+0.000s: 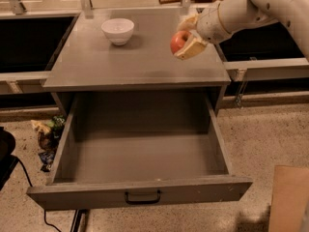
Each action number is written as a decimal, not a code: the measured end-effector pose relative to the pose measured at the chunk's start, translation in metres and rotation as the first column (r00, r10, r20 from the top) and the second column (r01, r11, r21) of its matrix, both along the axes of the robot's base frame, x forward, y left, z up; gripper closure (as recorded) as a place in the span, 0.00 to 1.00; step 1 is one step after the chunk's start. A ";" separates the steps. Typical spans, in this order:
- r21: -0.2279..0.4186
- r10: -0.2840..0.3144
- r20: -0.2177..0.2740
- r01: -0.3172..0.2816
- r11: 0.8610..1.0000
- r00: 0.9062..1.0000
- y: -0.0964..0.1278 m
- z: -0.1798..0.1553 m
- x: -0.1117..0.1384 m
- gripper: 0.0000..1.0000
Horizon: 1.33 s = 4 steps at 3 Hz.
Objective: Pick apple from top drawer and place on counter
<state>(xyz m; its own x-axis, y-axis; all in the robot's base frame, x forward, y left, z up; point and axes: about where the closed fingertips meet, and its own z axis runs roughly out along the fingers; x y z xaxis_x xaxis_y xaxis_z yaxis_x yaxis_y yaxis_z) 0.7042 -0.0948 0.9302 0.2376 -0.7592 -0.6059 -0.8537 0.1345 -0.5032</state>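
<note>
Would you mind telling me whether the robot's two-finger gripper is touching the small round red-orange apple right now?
Touching. The camera view shows the gripper, above the flat grey counter, with its tan fingers clamped on both sides of the apple.

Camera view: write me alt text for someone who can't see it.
A robot arm reaching in from the upper right has its gripper closed on a red apple, held over the right side of a grey counter. Below, the top drawer stands pulled wide open, and a white bowl sits at the counter's back left.
</note>
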 end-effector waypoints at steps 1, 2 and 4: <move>0.027 -0.026 -0.028 0.027 0.999 0.999 0.000 -0.005 0.023 1.00; 0.047 -0.043 -0.083 0.047 0.998 0.996 -0.001 -0.022 0.043 1.00; 0.062 -0.050 -0.170 0.061 0.996 0.984 -0.003 -0.050 0.068 0.81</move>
<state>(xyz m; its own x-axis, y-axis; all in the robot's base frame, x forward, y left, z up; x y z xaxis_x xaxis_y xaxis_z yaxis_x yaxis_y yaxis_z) 0.7723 -0.0982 0.8806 0.0862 -0.7249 -0.6834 -0.9157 0.2126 -0.3410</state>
